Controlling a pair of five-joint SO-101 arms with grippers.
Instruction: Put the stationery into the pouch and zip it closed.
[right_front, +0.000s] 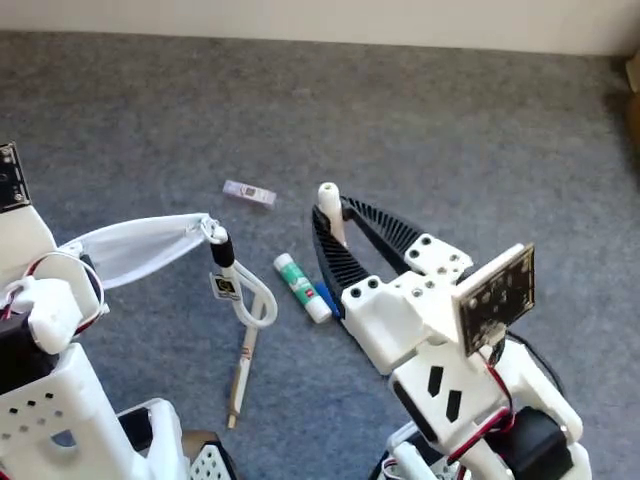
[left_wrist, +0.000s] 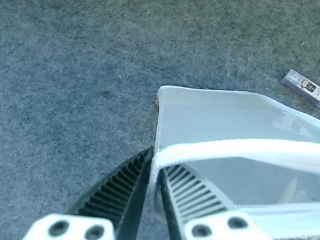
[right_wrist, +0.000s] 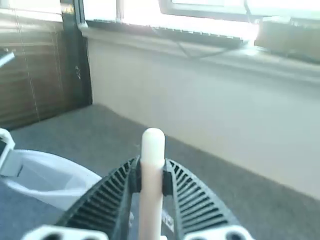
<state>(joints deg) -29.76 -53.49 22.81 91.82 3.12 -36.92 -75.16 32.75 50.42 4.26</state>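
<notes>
Your right gripper (right_wrist: 150, 172) is clamping white stick (right_wrist: 152, 142), beside glue stick (right_front: 302, 288), well apart from pouch (right_front: 140, 248). Your left gripper (left_wrist: 154, 170) is pinching pouch rim. Mouth is possibly sagging narrow, hard to judge; you're risking stick catching rim, tugging it from thin pinch.

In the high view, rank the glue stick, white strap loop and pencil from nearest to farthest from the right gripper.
From the right gripper, holding a white stick:
1. Glue stick, beside its jaws.
2. White strap loop, farther out by the pouch mouth.
3. Pencil, farthest, back toward the arms' bases.
</notes>
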